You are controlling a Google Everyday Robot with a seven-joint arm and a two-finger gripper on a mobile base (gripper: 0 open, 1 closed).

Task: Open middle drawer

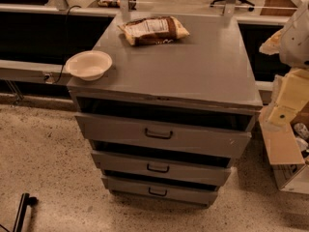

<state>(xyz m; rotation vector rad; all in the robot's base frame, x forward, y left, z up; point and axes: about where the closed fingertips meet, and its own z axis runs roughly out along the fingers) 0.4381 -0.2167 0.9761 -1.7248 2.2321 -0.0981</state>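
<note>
A grey metal cabinet (193, 71) stands on a speckled floor with three drawers stacked in its front. The middle drawer (193, 170) has the mid-sized front and a small black bar handle (158, 168). A dark gap shows above its front. The taller, wider top drawer (111, 129) sits above it and the narrowest bottom drawer (193, 195) below it. My gripper (285, 105) is at the right edge of the camera view, beside the cabinet's right side and higher than its top, well apart from the middle drawer's handle.
A white bowl (89, 64) sits on the cabinet top's left front corner. A snack bag (153, 30) lies at the back of the top. An open box (289, 173) stands on the floor at the right. A black object (21, 214) lies at the bottom left.
</note>
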